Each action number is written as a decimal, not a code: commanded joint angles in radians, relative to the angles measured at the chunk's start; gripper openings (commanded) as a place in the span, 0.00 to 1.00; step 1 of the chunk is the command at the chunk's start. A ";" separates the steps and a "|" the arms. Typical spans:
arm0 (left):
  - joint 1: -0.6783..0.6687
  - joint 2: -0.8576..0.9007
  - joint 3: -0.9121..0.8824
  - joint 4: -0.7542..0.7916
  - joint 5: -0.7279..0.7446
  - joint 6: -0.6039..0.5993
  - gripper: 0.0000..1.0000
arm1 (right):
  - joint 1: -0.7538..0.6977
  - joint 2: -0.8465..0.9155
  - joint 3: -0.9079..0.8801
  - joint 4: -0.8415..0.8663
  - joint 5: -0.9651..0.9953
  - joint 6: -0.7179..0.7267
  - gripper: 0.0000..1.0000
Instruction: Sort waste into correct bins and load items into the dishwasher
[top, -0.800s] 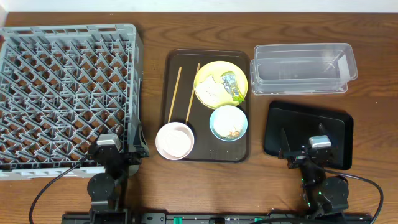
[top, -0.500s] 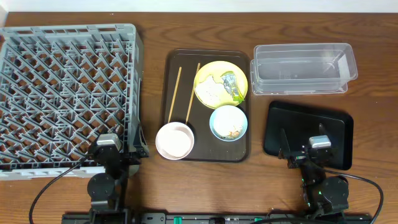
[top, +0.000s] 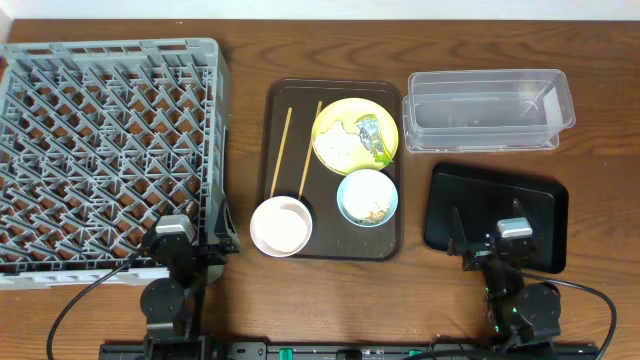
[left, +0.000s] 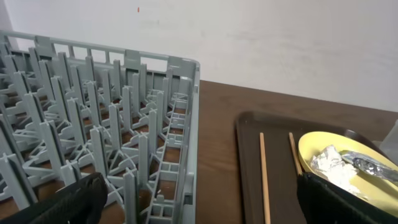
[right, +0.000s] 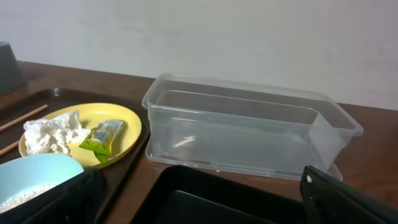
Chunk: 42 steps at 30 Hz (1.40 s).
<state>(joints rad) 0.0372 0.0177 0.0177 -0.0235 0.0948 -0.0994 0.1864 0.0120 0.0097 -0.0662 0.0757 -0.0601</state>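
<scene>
The yellow plate (top: 355, 135) on the dark brown tray (top: 280, 100) holds the crumpled white napkin (top: 338, 145) and the yellow-green wrapper (top: 374, 140). The light blue bowl (top: 367, 197) holds pale crumbs (top: 376, 211). The white bowl (top: 280, 226) sits at the tray's front left, the chopsticks (top: 281, 150) behind it. The grey rack (top: 105, 150) is at the left. The clear tub (top: 487, 110) and black tray (top: 497, 205) are at the right. My left gripper (top: 190, 245) is open and empty by the rack's front right corner. My right gripper (top: 490, 243) is open and empty over the black tray's front.
The wrist views show the rack (left: 106, 137), the chopsticks (left: 263, 174), the plate (right: 84, 130), the tub (right: 249, 127) and the black tray (right: 211, 199). A white wall stands behind the table.
</scene>
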 joint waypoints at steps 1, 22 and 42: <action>-0.006 0.000 -0.014 -0.037 0.018 0.013 0.98 | -0.004 -0.005 -0.004 0.000 0.002 -0.008 0.99; -0.006 0.000 -0.014 -0.037 0.030 0.013 0.98 | -0.004 -0.005 -0.005 0.018 -0.043 0.025 0.99; -0.006 0.192 0.367 -0.114 0.310 0.009 0.98 | -0.004 0.271 0.446 -0.181 -0.389 0.097 0.99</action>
<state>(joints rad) 0.0364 0.1303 0.2810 -0.0803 0.3767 -0.1001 0.1864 0.1879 0.3603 -0.2058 -0.2699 0.0196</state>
